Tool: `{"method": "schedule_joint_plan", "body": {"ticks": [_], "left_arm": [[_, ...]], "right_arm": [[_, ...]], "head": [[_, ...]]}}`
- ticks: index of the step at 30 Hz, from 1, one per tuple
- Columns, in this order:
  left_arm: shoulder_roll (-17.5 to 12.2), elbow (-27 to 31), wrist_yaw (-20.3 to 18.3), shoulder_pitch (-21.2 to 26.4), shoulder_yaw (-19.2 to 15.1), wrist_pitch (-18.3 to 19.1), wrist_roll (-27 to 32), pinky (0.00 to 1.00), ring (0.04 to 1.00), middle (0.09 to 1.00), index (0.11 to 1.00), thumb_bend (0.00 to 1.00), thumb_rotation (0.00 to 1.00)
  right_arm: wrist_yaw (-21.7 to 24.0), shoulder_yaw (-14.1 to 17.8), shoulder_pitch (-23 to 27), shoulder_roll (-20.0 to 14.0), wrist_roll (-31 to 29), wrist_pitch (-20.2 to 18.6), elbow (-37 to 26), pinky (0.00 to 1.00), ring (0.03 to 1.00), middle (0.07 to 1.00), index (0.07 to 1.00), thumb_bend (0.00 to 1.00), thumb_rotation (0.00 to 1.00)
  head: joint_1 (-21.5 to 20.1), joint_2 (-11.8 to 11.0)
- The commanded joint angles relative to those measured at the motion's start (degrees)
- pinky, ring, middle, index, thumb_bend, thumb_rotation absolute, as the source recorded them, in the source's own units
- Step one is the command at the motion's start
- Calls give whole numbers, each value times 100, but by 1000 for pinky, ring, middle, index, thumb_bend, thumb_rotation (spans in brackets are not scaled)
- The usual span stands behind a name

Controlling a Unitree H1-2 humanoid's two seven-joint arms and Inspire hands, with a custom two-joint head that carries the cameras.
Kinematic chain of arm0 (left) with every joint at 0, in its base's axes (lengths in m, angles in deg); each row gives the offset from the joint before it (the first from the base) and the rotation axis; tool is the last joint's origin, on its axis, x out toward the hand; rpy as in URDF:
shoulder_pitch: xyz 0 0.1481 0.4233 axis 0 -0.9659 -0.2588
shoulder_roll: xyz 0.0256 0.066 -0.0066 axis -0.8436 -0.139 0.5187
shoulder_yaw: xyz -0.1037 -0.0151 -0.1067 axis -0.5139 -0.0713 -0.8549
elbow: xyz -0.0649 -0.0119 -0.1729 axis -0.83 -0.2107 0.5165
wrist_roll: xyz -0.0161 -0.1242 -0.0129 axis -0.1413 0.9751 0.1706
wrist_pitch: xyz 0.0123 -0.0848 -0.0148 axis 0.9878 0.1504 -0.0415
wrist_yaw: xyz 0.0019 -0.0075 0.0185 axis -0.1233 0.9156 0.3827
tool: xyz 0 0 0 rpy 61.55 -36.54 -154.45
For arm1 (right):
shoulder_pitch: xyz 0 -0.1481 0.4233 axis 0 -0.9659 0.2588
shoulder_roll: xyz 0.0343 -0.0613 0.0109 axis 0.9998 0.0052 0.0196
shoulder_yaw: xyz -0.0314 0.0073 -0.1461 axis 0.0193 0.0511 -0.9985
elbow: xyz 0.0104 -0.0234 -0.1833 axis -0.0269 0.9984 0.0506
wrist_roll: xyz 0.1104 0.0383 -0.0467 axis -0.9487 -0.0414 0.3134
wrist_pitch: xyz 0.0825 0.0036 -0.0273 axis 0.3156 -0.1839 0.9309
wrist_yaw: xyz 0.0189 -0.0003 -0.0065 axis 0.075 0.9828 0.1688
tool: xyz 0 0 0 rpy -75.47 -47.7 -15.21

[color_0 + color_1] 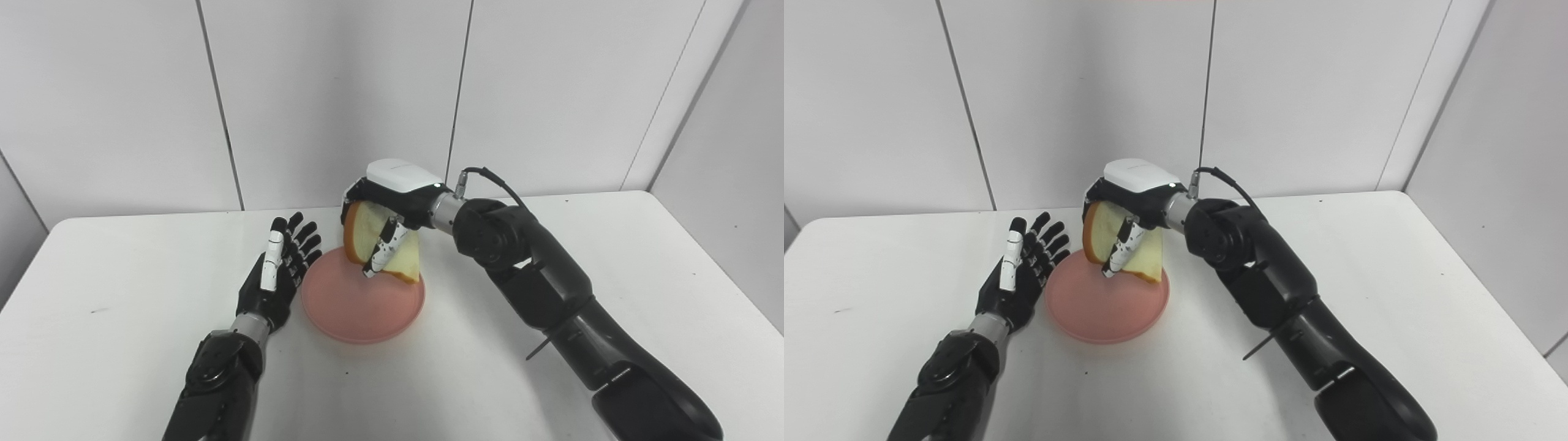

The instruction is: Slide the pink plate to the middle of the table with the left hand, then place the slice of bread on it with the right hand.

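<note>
The pink plate (361, 306) lies on the white table (122, 343) near its middle. Just above the plate's far edge hangs the slice of bread (367, 236), tilted on edge, with my right hand (386, 214) shut on it from above; a thumb crosses the slice's face. The slice's lower corner is close to the plate rim; whether it touches I cannot tell. My left hand (278, 269) is open, fingers spread and pointing away from me, right beside the plate's left rim, fingertips at or near that rim. The same plate (1105, 303) and bread (1102, 236) appear in the right eye view.
White wall panels (337, 92) rise directly behind the table's far edge. The table's right edge (723, 269) runs close to a side wall. A thin black rod (539, 349) sticks out from my right forearm above the tabletop.
</note>
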Motion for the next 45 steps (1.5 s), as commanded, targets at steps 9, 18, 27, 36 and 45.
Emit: {"method": "schedule_joint_plan", "body": {"ticks": [9, 18, 27, 36, 45], "left_arm": [[73, -166, 237, -497, 41, 753, -138, 961, 966, 971, 990, 814, 930], [104, 229, 410, -594, 69, 1040, -165, 944, 951, 953, 973, 808, 922], [123, 436, 443, -651, 84, 1149, -183, 949, 951, 954, 973, 803, 922], [151, 548, 448, -693, 82, 1185, -193, 951, 953, 956, 968, 805, 926], [120, 740, 434, -762, 140, 1268, -232, 940, 953, 953, 964, 806, 934]], "right_arm": [[-154, -156, 265, 152, -79, 353, 102, 403, 398, 494, 518, 516, 0], [134, -379, 257, 158, 59, 114, 18, 448, 414, 494, 513, 518, 0], [96, -395, 207, 177, 98, 246, 143, 488, 430, 500, 509, 518, 0], [757, -611, 263, 76, 467, -238, -187, 906, 919, 952, 926, 955, 376], [762, -599, 241, 54, 714, -173, -279, 902, 999, 1000, 1000, 1000, 537]], "head": [[2, 104], [24, 309], [79, 419], [109, 470], [84, 518]]}}
